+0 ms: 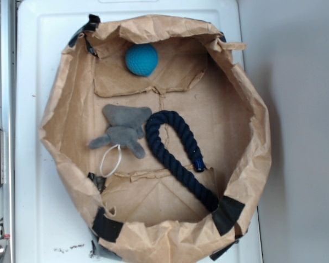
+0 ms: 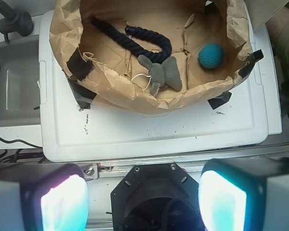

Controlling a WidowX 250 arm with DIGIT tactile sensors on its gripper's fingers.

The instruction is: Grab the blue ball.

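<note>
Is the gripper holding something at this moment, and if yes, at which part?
Nothing is held. The gripper is open, its fingers wide apart outside the paper bag. The blue ball lies untouched inside.

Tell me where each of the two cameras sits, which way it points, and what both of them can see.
Exterior: sits overhead, looking straight down into the paper bag on the white lid; no arm or gripper shows.
Wrist: rides on the arm, back from the bag, looking forward and down at it; the gripper fills the bottom edge, its fingers wide apart and empty.
Shared: the bag, blue ball, grey elephant and dark rope.
</note>
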